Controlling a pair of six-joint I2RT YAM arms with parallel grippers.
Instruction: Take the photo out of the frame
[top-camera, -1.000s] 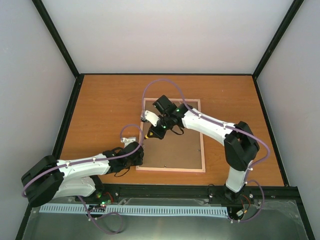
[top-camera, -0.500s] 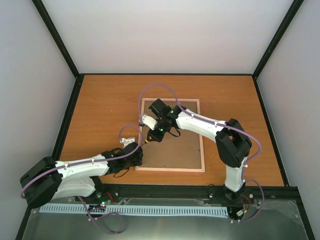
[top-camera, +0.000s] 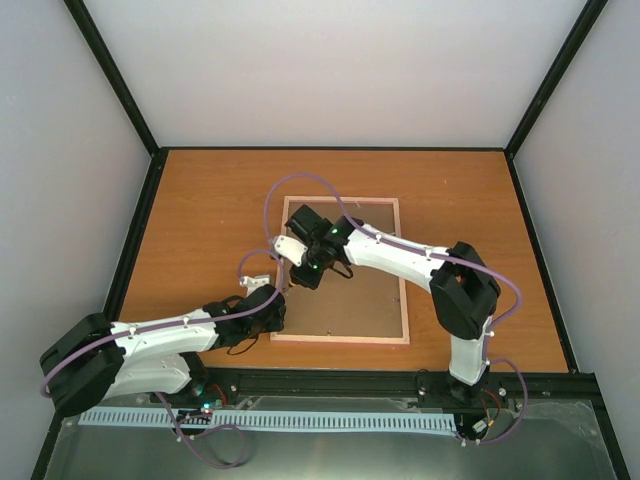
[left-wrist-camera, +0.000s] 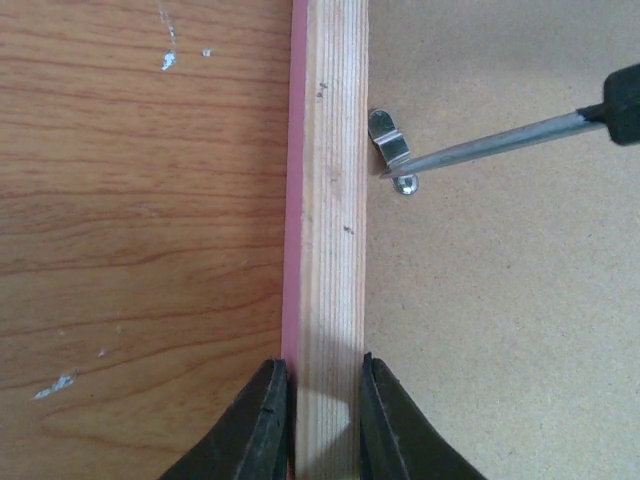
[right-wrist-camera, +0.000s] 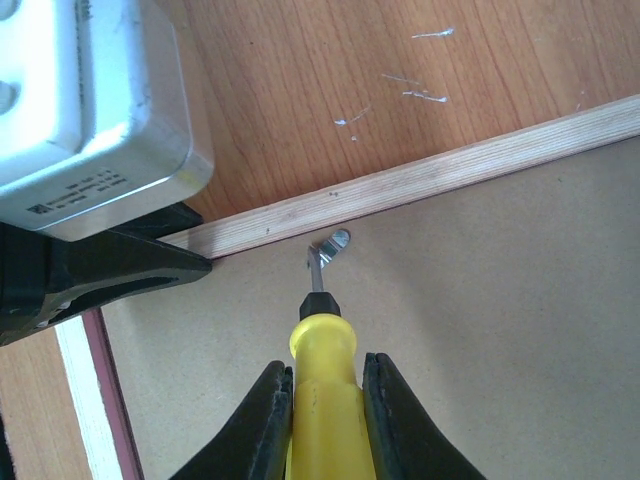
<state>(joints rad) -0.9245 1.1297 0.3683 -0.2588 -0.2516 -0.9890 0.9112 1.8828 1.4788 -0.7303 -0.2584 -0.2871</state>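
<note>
Now the big brown wooden table is holding everything up. The frame is lying flat on it, face down, near the middle, and its thin pink edge is showing all around. A plain brown backing board is filling the inside of the frame, and the photo is not showing in any view.

The left arm is reaching in low from the near left side. The right arm is bending across the board toward the frame's left side.

The left gripper is pinching the frame's bare wood left rail, with one finger on the outside and one on the inside. The right gripper is squeezing the yellow handle of a screwdriver.

The screwdriver's thin metal tip is touching a small silver clip, which is sitting on the board just beside the rail. A tiny round screw head is sitting right at the clip's end.
</note>
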